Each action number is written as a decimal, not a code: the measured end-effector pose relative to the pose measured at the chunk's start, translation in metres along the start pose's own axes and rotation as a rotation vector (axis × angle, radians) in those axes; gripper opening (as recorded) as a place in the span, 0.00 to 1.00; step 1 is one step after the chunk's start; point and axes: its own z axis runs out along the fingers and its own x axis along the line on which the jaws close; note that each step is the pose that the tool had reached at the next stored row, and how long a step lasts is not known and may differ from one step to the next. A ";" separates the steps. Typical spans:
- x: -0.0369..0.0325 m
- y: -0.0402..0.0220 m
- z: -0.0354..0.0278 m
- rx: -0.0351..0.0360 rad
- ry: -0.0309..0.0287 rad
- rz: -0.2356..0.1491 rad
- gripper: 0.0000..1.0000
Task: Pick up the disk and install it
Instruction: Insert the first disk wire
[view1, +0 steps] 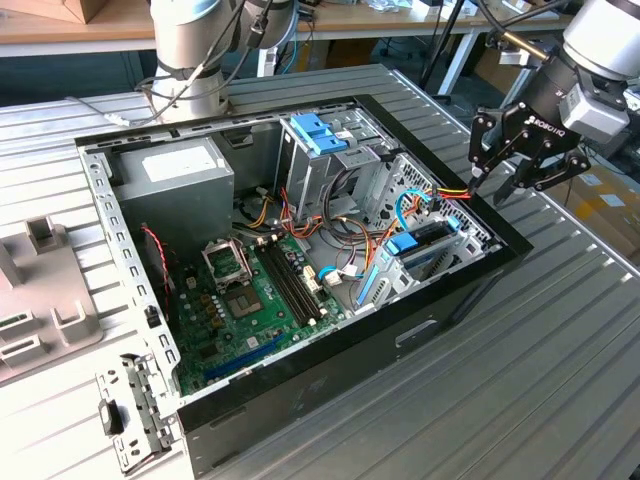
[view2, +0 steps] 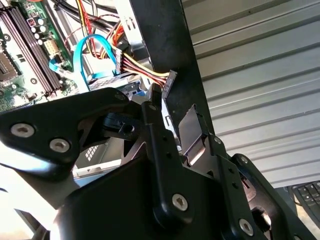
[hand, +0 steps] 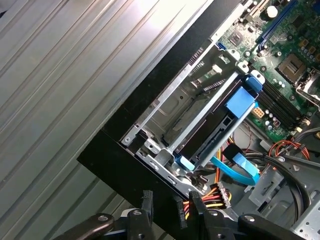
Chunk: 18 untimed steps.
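Gripper (view1: 507, 180) open and empty, pointing down over the case's (view1: 420, 330) right rim; disk (view1: 428, 243) sits in its bay, cables crowding close.

Robotics lab, open computer case (view1: 300, 250) on metal table (view1: 560, 330), workbenches (view1: 90, 25) behind

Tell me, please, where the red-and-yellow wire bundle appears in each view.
Exterior view: the wire bundle reaches the black case rim on the exterior view's right.
Second wrist view: it runs to that rim, beside the blue cable.
First wrist view: it sits just inside the rim.
Shared landmark: the black case rim.
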 end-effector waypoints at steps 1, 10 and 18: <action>-0.0017 -0.0020 0.0008 -0.0007 -0.0001 -0.010 0.42; -0.0016 -0.0082 0.0071 -0.0050 0.0021 -0.043 0.42; -0.0032 -0.0098 0.0114 -0.0067 0.0019 -0.071 0.42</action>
